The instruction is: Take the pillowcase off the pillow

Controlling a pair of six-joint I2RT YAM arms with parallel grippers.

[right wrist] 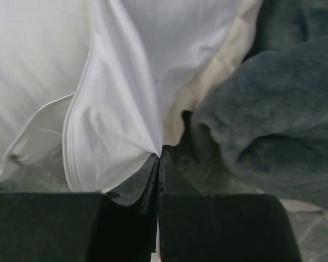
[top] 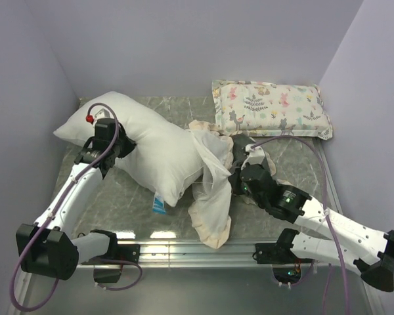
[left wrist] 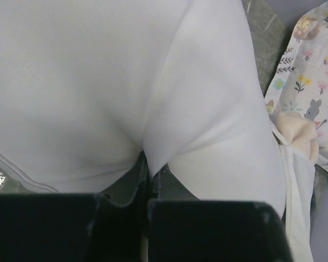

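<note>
The white pillow (top: 144, 141) lies slantwise from the back left to the table's middle. Its right end is mostly out of the pillowcase (top: 213, 197), which is bunched and turned cream-white side out, its frill trailing toward the front edge. My left gripper (top: 123, 148) is shut on a pinched fold of the pillow (left wrist: 98, 82); the jaws (left wrist: 149, 166) are closed with white cloth between them. My right gripper (top: 235, 180) is shut on a white fold of the pillowcase (right wrist: 115, 109); its tips meet (right wrist: 159, 155). The case's dark grey outside (right wrist: 273, 109) bunches to the right.
The small floral animal-print pillow (top: 270, 108) lies at the back right, close to the pillowcase's frill (left wrist: 295, 128). Grey marble tabletop (top: 125, 197) shows in front of the pillow. Lilac walls close in on the left, back and right. A blue tag (top: 158, 205) hangs under the pillow.
</note>
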